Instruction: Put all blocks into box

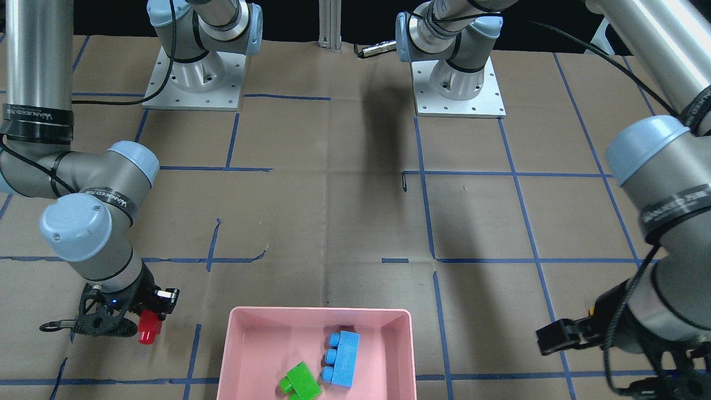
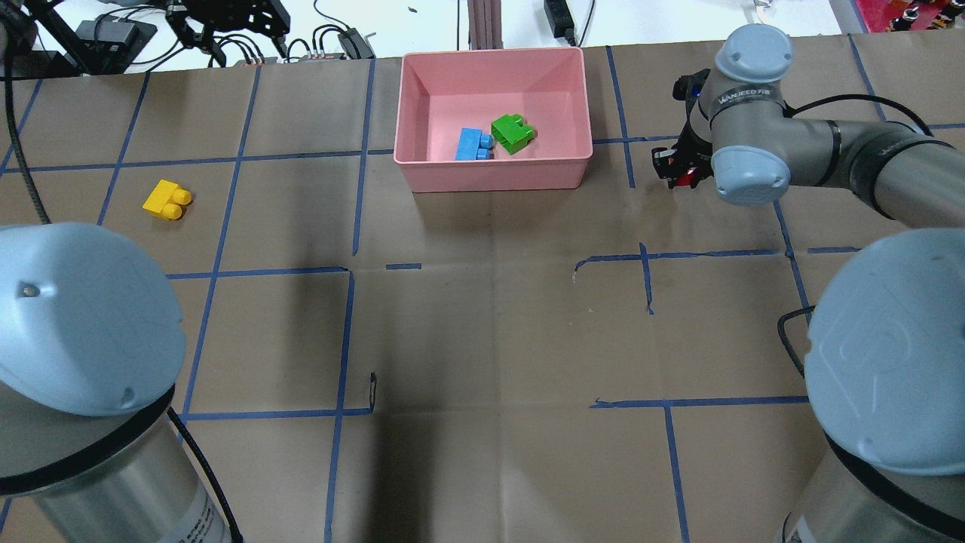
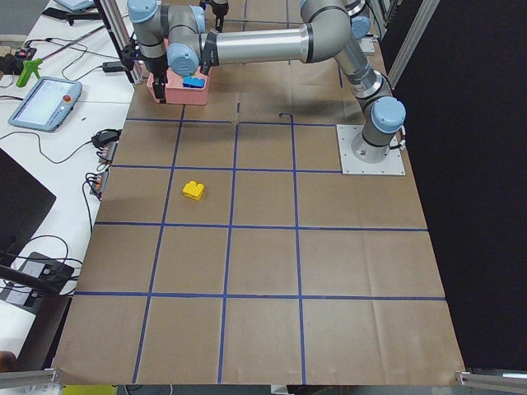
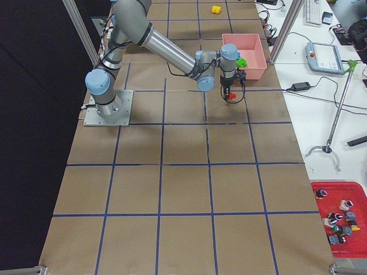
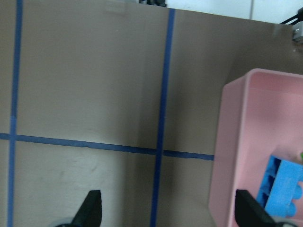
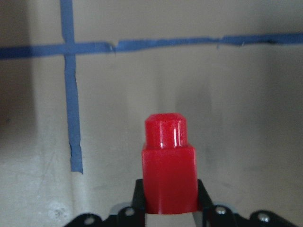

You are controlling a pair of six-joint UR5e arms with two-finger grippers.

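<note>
Jaws of the right gripper [image 6: 169,208] pinch a tiny red single-stud plastic brick [image 6: 169,165] by its lower body, with the stud pointing away from the wrist. It sits low over the brown paper worktop [image 2: 490,317] with blue tape lines, and we cannot tell if it touches. The shallow pink plastic box [image 2: 497,173] lies to the robot's left of the red brick, near but apart. We judge the coming move to be a lift, a short sideways carry toward the robot's left over the box's rim, then a release. Inside the box are a light-blue three-stud plastic brick [image 2: 473,144] and a green studded plastic brick [image 2: 513,133], just beside each other around mid floor. We'd aim for bare floor clear of both. The left gripper [image 5: 169,210] has its jaws spread with nothing between them, above the worktop beside one box wall. A yellow two-stud plastic brick [image 2: 167,200] lies on the worktop well apart from the box on the robot's left side, studs showing toward the robot's right. The left arm looks to us the nearer one for it. We'd call the task about half done: two in, the red brick in hand, the yellow brick not yet picked.
</note>
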